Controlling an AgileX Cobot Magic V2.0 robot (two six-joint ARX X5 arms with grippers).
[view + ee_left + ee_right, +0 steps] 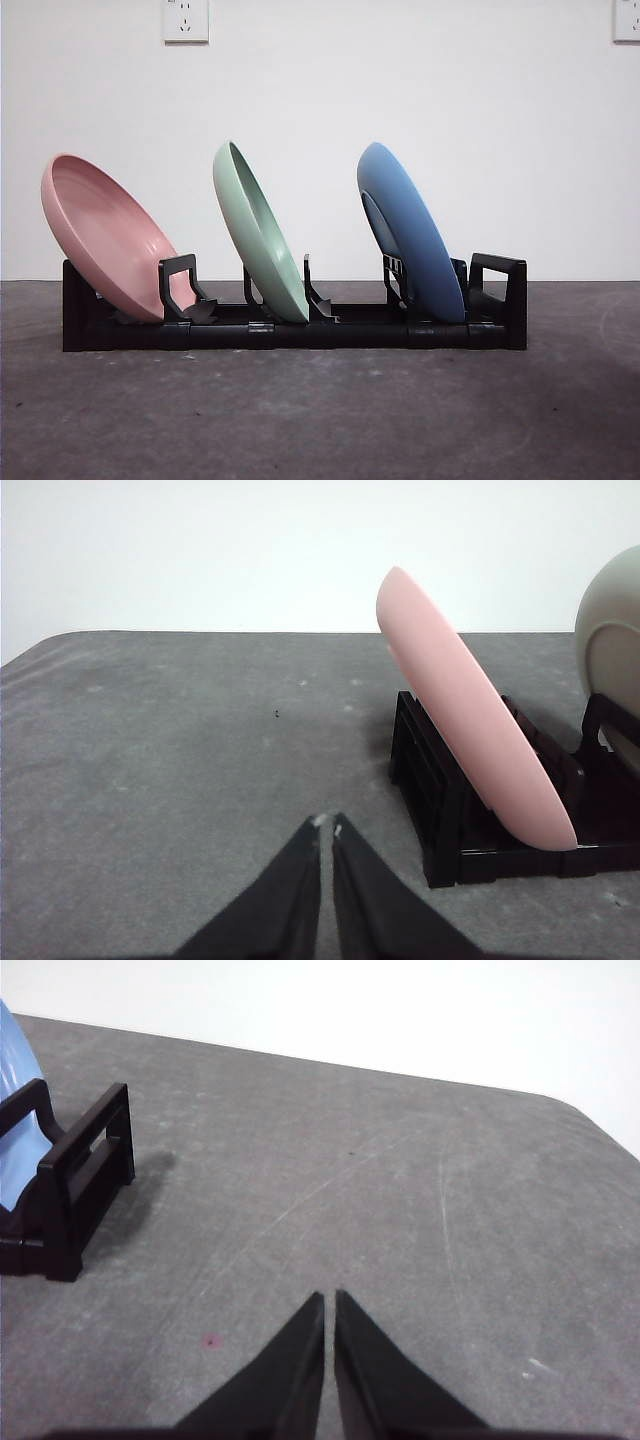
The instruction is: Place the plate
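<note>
Three plates stand in the black rack (300, 330) on the grey table (320, 420): a pink plate (105, 235) at one end, a green plate (258, 235) in the middle and a blue plate (410, 235) toward the other end, all tilted the same way and each resting in its own slot. None touches its neighbour; they sit well apart along the rack.

Neither arm shows in the front view. The left gripper (326, 825) hangs over bare table near the pink plate's end of the rack, its jaws pressed together with only a hairline gap and nothing between them. The right gripper (329, 1297) sits beyond the opposite end, where the rack's end frame and a sliver of the blue plate show at the edge of its view; its jaws are likewise closed on nothing.

Judging from how things lie, the placing looks done: every plate in sight is seated in the rack, no plate waits loose on the table, and both grippers are empty and clear of the rack. Which of the three was the plate meant by the task cannot be told from these views. The blue plate's lower rim is partly hidden behind the rack's uprights, so it probably sits fully home, though that is not certain.
</note>
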